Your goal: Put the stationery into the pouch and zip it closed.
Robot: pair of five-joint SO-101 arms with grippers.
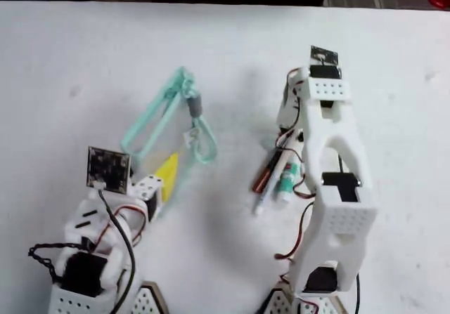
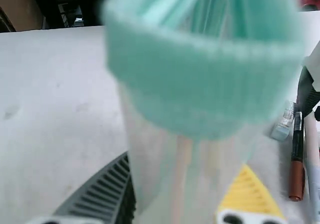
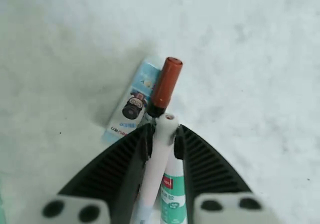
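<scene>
Pinching the pouch by its near edge in the left gripper. Squeezing the pen lengthwise in the narrowed right gripper, well right of the pouch, marker and glue lying alongside. Likely needing next: carrying the pen end-first, left toward the pouch.

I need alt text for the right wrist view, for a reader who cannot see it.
The right gripper, dark and ribbed, is shut on a white pen over a white table. Beyond it lie a brown-capped marker and a small blue packet; a green-and-white tube lies beside the pen.
</scene>
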